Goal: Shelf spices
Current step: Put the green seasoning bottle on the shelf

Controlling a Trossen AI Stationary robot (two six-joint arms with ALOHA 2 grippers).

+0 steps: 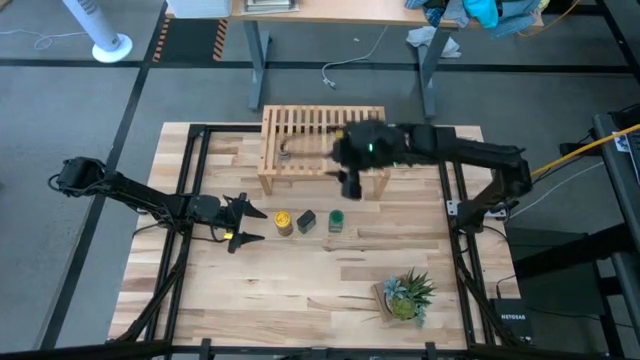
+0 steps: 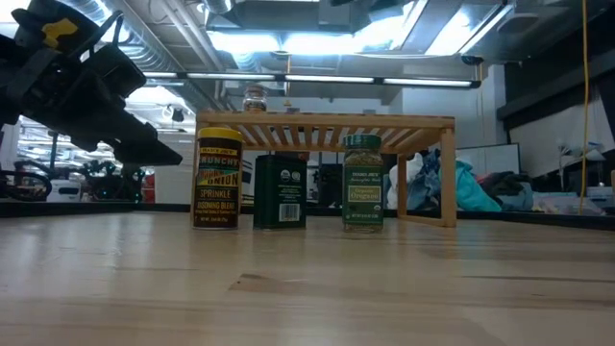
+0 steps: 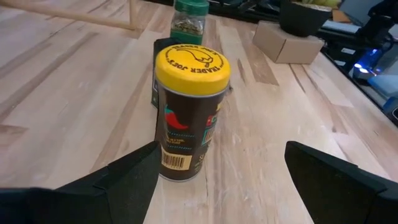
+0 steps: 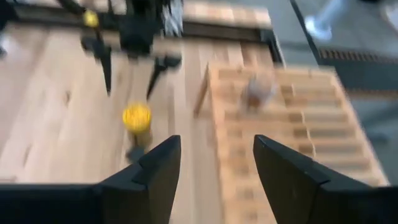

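- High view: the three spices that weren't shelved yet stood in a short row on the tabletop [image 1: 300,290] in front of the shelf [image 1: 322,130], namely the yellow-lidded jar [image 1: 284,221], the black tin [image 1: 307,221] and the green-lidded jar [image 1: 336,220]. The left gripper [image 1: 243,224] sat just beside the yellow one with its fingers spread, lined up with the row, so I'd guess that jar was its pick. The right gripper [image 1: 351,183] hung over the shelf's front edge, pretty blurry. A potted plant [image 1: 405,295] sat well apart near the front and wasn't in anyone's way.
- Low view: the tiny grey-topped jar [image 2: 254,99] was already up on the slatted top, so one of four looked done. The other three stood upright, labels facing the camera, just in front of the shelf's legs. The dark arm at the upper left was the left one, going by the overhead.
- Left wrist view: the yellow-lidded jar stood between the two spread fingers [image 3: 124,180], not touched by either as far as I could see. The tin and the green-lidded jar were queued right behind it, so closing too deep could bump the tin.
- Right wrist view: smeared, but its fingers [image 4: 152,171] were apart with nothing between them. Below were the shelf slats with the tiny jar as a pale blob, and the yellow lid farther off.
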